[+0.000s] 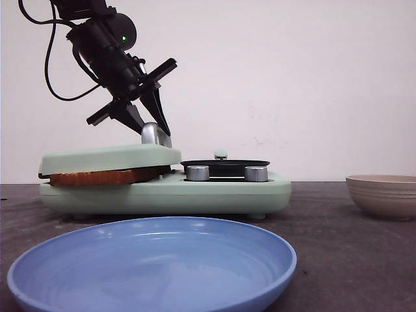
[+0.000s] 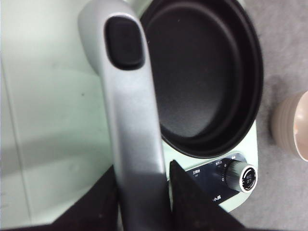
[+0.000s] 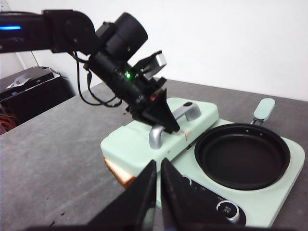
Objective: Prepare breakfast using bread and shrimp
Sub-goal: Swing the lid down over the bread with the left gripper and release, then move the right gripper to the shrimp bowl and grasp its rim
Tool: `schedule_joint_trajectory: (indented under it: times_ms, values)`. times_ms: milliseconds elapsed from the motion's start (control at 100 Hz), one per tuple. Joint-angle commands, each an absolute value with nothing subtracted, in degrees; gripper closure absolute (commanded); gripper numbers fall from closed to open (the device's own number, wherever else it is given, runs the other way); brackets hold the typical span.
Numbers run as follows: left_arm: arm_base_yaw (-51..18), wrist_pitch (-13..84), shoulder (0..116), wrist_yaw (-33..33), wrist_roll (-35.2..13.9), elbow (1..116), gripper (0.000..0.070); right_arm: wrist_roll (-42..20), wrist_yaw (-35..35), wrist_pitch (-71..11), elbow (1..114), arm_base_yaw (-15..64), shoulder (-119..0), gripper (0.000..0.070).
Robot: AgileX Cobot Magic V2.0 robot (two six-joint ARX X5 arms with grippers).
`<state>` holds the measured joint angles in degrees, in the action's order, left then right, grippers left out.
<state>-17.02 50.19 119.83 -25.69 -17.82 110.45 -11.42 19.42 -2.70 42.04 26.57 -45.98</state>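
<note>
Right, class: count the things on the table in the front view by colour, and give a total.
Blue: 1, the plate
Mint green: 1, the cooker
Beige: 1, the bowl
Golden brown: 1 visible, the bread under the cooker's lid
Total: 4

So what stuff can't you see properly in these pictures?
- The bread: only a crust edge pokes out; the green lid covers the rest in every view.
- The shrimp: not visible anywhere.
- The beige bowl: cut off by the picture edge in the front view, so its inside is hidden.
- The left gripper: its jaws sit either side of the silver handle, but whether they touch is unclear.
</note>
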Motion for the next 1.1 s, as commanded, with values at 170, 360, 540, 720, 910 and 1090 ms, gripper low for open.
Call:
schedule_joint_trajectory:
  times_ms: [170, 360, 540, 720, 910, 1090]
  values:
    - [-17.3, 50.2, 124.3, -24.3, -13.0, 111.5, 0.0526, -12.3, 19.2, -3.0, 42.4, 26.9, -46.0, 0.0695]
    - [-15.8, 57.8, 122.4, -24.1, -11.3, 118.4, 0.0179, -11.9, 19.0, -3.0, 42.4, 26.9, -46.0, 0.0695]
    - [-14.0, 57.4, 114.3, -20.5, -11.4, 122.3, 0.0186, -11.6, 16.6, -3.0, 42.4, 26.9, -46.0, 0.0695]
    - [-13.8, 56.3, 101.2, -15.9, -9.2, 122.3, 0.0352, -11.5, 16.0, -3.1, 42.4, 26.9, -46.0, 0.0695]
    - [-15.5, 57.7, 87.0, -16.4, -5.8, 122.3, 0.0700, -9.9, 16.0, -4.3, 42.4, 26.9, -46.0, 0.0695]
    - [-19.3, 62.0, 74.0, -9.3, -3.6, 122.0, 0.0700, -7.3, 15.3, -3.9, 42.4, 26.9, -46.0, 0.0695]
